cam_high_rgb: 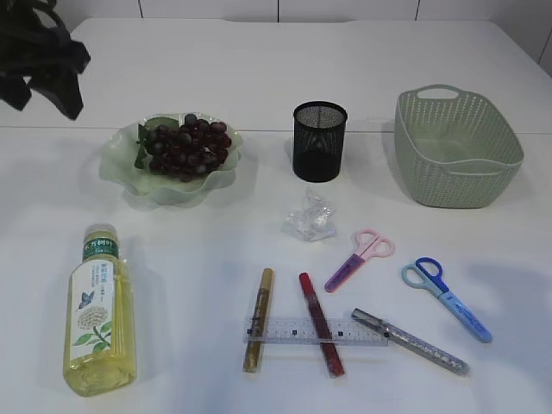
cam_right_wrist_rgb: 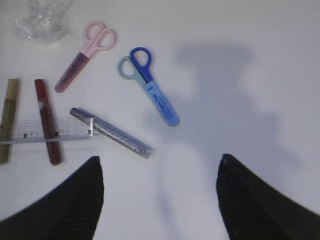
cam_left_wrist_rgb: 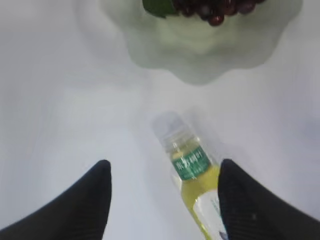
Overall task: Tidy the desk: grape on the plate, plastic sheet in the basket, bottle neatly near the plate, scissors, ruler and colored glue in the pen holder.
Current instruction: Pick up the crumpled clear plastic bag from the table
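A bunch of dark grapes (cam_high_rgb: 185,147) lies on the pale green wavy plate (cam_high_rgb: 121,172). A bottle of yellow drink (cam_high_rgb: 99,309) lies flat at front left; it also shows in the left wrist view (cam_left_wrist_rgb: 190,165). My left gripper (cam_left_wrist_rgb: 162,172) is open above the table, over the bottle's neck, empty. The crumpled plastic sheet (cam_high_rgb: 310,216) lies mid-table. Pink scissors (cam_high_rgb: 360,258), blue scissors (cam_high_rgb: 446,297), a clear ruler (cam_high_rgb: 315,331) and gold (cam_high_rgb: 258,319), red (cam_high_rgb: 321,323) and silver (cam_high_rgb: 409,341) glue pens lie at front. My right gripper (cam_right_wrist_rgb: 159,172) is open, empty, right of them.
A black mesh pen holder (cam_high_rgb: 319,141) stands behind the plastic sheet. A green woven basket (cam_high_rgb: 457,147) stands at back right. The left arm's dark body (cam_high_rgb: 39,52) hangs at top left of the exterior view.
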Robot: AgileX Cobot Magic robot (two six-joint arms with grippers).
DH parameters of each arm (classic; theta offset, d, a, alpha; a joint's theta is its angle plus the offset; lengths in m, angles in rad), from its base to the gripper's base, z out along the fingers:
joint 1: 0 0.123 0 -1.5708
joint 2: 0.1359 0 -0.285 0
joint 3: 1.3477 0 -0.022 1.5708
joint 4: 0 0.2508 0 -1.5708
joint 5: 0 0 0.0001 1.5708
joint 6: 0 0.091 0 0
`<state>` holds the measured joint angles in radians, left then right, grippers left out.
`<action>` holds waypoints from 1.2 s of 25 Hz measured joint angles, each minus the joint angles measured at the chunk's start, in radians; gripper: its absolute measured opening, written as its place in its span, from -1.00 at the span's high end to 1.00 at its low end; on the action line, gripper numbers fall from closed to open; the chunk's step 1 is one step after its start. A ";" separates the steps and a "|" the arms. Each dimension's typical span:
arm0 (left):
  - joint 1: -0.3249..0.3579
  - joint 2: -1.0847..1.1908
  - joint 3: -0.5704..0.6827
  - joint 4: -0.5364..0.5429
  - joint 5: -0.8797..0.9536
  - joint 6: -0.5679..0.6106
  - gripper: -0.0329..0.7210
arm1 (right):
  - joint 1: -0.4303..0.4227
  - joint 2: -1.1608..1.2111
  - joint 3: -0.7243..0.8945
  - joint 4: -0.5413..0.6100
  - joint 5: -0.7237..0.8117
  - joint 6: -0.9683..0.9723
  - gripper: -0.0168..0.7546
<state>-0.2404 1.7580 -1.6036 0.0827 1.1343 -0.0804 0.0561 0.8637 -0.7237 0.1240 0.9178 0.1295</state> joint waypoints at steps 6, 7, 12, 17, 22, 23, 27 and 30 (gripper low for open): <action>0.000 -0.061 0.263 -0.083 -0.049 0.010 -0.30 | 0.001 0.073 -0.122 0.038 0.018 -0.056 -0.36; 0.000 -0.089 0.308 -0.097 -0.066 0.011 -0.30 | 0.001 0.099 -0.155 0.044 0.028 -0.066 -0.35; 0.000 -0.219 0.433 -0.118 -0.067 0.013 -0.29 | 0.001 0.261 -0.315 0.112 0.052 -0.137 -0.34; 0.000 -0.323 0.449 -0.116 -0.025 0.013 -0.25 | 0.058 0.452 -0.464 0.146 0.063 -0.192 -0.34; 0.000 -0.381 0.449 -0.114 -0.007 0.013 -0.25 | 0.172 0.657 -0.641 0.141 0.063 -0.198 -0.34; 0.000 -0.386 0.449 -0.114 0.001 0.013 -0.25 | 0.190 0.707 -0.679 0.138 0.063 -0.198 -0.34; 0.000 -0.390 0.449 -0.114 0.028 0.013 -0.25 | 0.235 0.884 -0.815 0.138 0.063 -0.200 -0.34; 0.000 -0.390 0.450 -0.114 0.034 0.013 -0.24 | 0.246 1.004 -0.921 0.138 0.063 -0.204 -0.36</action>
<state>-0.2404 1.3685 -1.1533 -0.0310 1.1686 -0.0679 0.3019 1.8674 -1.6445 0.2624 0.9804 -0.0744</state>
